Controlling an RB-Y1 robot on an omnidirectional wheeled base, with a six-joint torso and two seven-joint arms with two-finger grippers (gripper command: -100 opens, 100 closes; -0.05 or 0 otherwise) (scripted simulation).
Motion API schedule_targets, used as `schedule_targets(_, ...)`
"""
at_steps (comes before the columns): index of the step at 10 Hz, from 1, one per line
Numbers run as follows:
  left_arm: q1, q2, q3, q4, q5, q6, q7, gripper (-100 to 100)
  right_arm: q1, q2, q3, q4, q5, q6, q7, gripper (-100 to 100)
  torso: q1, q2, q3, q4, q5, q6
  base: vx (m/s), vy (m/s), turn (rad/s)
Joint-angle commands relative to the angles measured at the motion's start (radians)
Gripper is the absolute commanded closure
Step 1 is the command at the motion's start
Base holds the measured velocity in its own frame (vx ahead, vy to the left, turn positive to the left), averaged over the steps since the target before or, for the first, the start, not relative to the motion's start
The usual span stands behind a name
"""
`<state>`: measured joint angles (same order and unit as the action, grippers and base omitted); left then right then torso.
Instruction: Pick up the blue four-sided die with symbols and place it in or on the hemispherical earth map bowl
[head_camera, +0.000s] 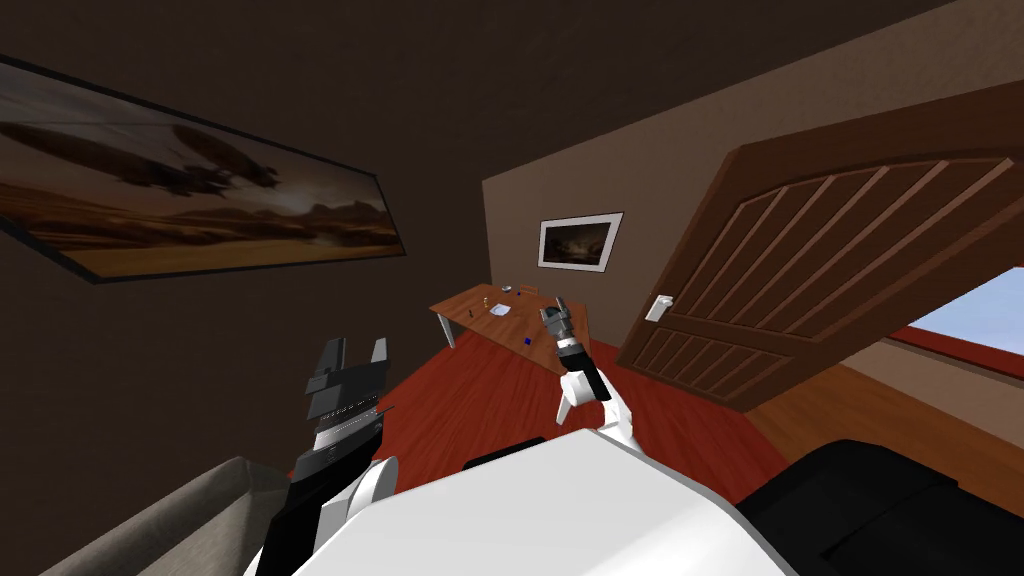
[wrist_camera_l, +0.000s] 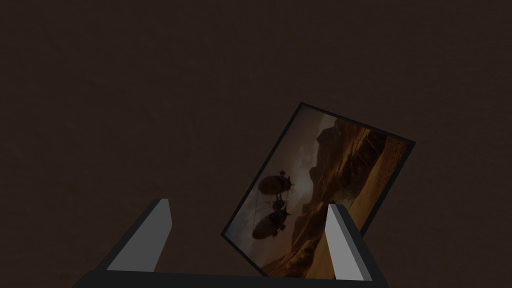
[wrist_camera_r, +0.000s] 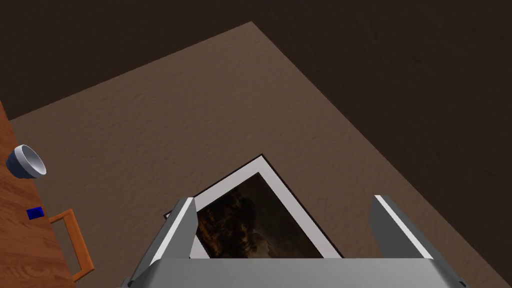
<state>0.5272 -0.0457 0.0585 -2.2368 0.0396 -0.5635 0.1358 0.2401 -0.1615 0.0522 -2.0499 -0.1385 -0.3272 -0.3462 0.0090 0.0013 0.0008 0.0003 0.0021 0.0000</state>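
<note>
Right gripper (wrist_camera_r: 284, 200) gapes empty; mid-frame in the head view, the tiny blue die (head_camera: 526, 341) looks light and rigid, best pinched low across its faces.

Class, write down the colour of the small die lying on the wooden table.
The die is deep blue, clearest in the right wrist view.

Place: a home, likely a living room.
Walls: big framed painting (head_camera: 190, 190) at ten o'clock; small framed picture (head_camera: 580, 242) at twelve.
Furniture: wooden table (head_camera: 465, 305) at twelve; grey sofa (head_camera: 150, 520) at eight.
Entry: panelled wooden door (head_camera: 830, 270) at two.
Underfoot: red wooden floor (head_camera: 480, 390).
</note>
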Motion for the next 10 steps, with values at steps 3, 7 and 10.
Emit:
schedule_targets(3, 0.0, 0.0, 0.0, 0.0, 0.0, 0.0, 0.0, 0, -0.069, -0.017, -0.001, 0.077, -0.053, 0.092, -0.076, -100, -0.002, 0.0, 0.0, 0.0, -0.001, 0.0, -0.029, 0.099, -0.087)
schedule_targets(7, 0.0, 0.0, 0.0, 0.0, 0.0, 0.0, 0.0, 0, -0.127, -0.026, -0.009, 0.155, -0.099, 0.176, -0.137, -100, -0.002, -0.002, -0.001, 0.0, 0.0, 0.0, -0.009, 0.094, -0.076)
schedule_targets(10, 0.0, 0.0, 0.0, 0.0, 0.0, 0.0, 0.0, 0, -0.182, -0.03, -0.02, 0.236, -0.147, 0.254, -0.201, -100, -0.005, -0.003, -0.002, -0.001, -0.001, 0.0, 0.003, 0.065, -0.065)
